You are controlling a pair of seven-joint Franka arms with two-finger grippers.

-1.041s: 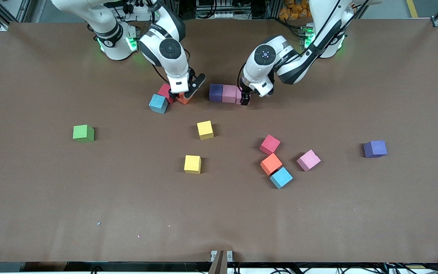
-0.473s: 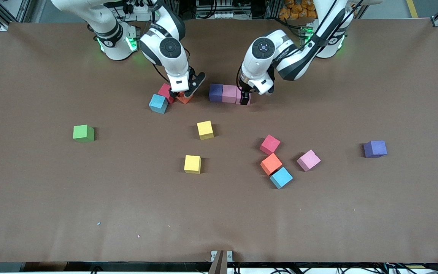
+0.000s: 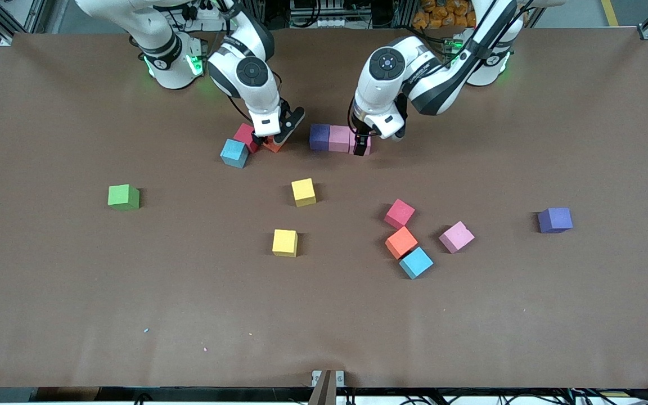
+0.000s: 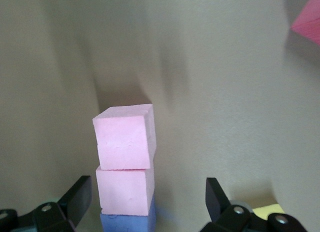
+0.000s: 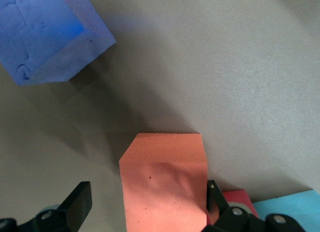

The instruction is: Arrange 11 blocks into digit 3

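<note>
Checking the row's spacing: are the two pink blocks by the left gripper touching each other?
Touching. The left wrist view shows one pink block flush against the next pink block, with no gap at their seam.

Cubes counted: 3 pink (image 3: 339, 138), 2 red (image 3: 399, 213), 2 orange (image 3: 401, 242), 2 yellow (image 3: 304, 192), 2 blue (image 3: 415, 262), 2 purple (image 3: 555, 220), 1 green (image 3: 123, 197); 14 tot.

Brown table (image 3: 76, 315) carries scattered foam blocks (image 3: 400, 242), a green cube (image 3: 124, 197) and a purple-pink row (image 3: 329, 138).
</note>
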